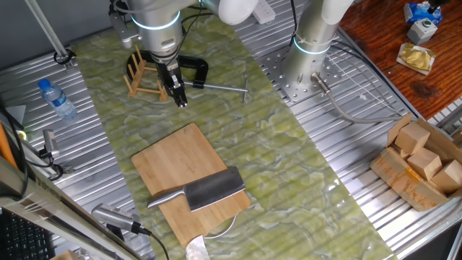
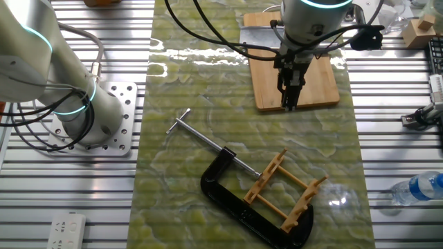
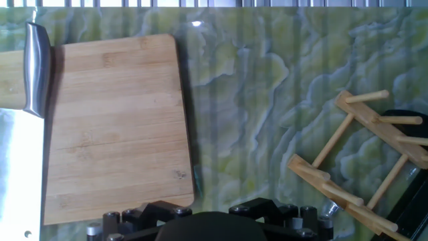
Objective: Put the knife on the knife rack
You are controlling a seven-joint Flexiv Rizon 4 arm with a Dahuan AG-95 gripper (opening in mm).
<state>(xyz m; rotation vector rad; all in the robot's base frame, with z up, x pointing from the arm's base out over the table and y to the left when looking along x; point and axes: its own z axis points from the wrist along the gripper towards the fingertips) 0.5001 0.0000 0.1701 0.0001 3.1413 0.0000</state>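
The knife (image 1: 215, 189), a cleaver with a grey blade and slim silver handle, lies flat across the near end of the bamboo cutting board (image 1: 177, 162). The hand view shows its handle (image 3: 37, 67) at the left edge. The knife rack (image 1: 141, 76), light wood with upright pegs, stands at the back of the green mat, with a black C-clamp (image 1: 193, 68) at its base. My gripper (image 1: 179, 100) hangs above the mat just right of the rack, between rack and board. Its fingers (image 2: 291, 97) are shut on nothing. The other fixed view hides the knife behind my arm.
The clamp's steel screw bar (image 2: 208, 142) stretches across the mat beside the knife rack (image 2: 287, 197). A water bottle (image 1: 56, 99) lies on the left. A box of wooden blocks (image 1: 422, 162) sits at the right. A second arm's base (image 1: 310, 43) stands behind the mat.
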